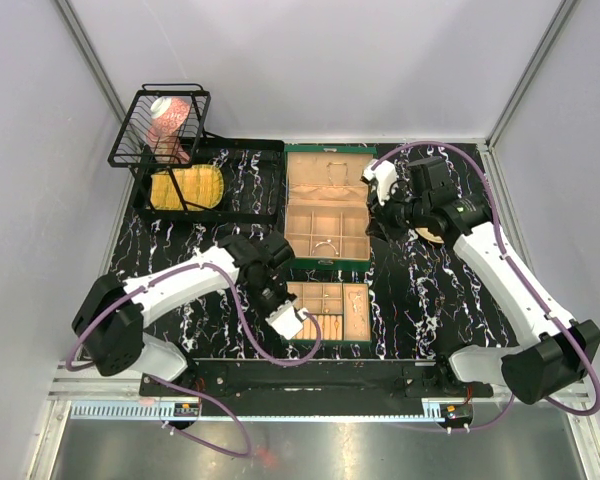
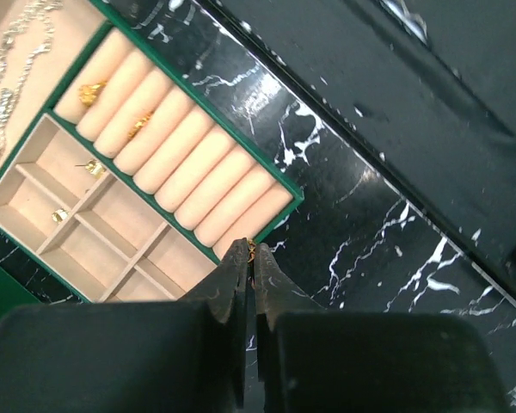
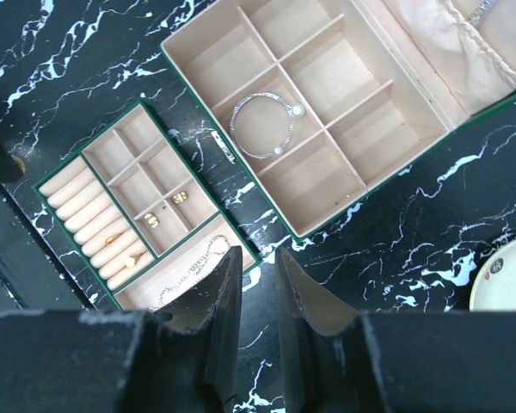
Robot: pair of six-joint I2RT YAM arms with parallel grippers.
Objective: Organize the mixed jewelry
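Note:
My left gripper is shut on a tiny gold piece right over the near end of the ring rolls in the small green tray. That tray holds gold bits on the rolls, small gold earrings in its compartments and a silver chain. My right gripper hangs open and empty high above the marble table, just right of the green box. A slim silver bangle lies in a compartment of the box.
A round tan plate lies right of the box, partly under the right arm. At the back left stand a black wire basket and a black tray holding something yellow. The box lid is up.

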